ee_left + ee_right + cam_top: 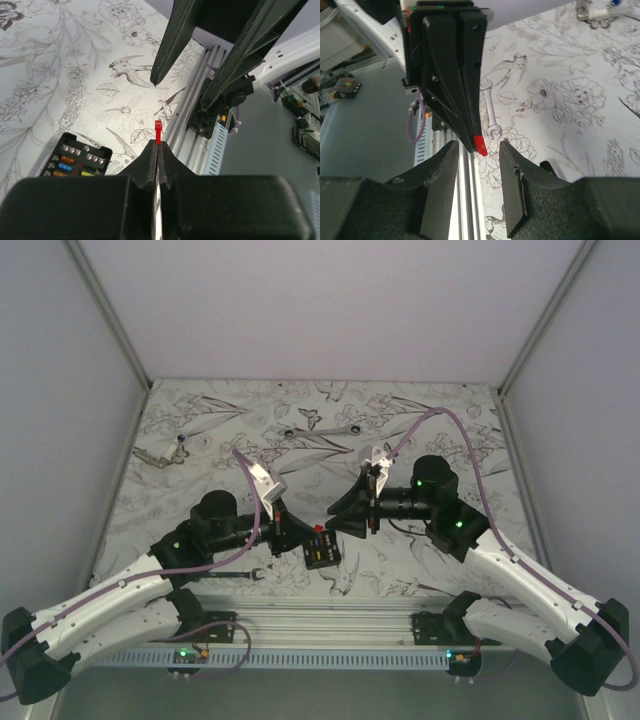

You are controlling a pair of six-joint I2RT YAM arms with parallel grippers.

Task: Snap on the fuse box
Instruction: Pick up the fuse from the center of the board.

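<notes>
1. Fuse box sits on the floral table by the near edge, between the arms; coloured fuses show, markings too small to read.
2. Left gripper is pressed together, pinching a red fuse.
3. Right gripper is spread, its fingers either side of that fuse, apart from it.

Left fingers together, right fingers apart.

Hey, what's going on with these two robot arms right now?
The left gripper is shut on a tiny red piece, pinched at its fingertips and held above the table. The right gripper is open and faces it, with a finger on either side of the piece and neither touching it. The fuse box lies on the table below, fuses showing, with neither gripper on it.
</notes>
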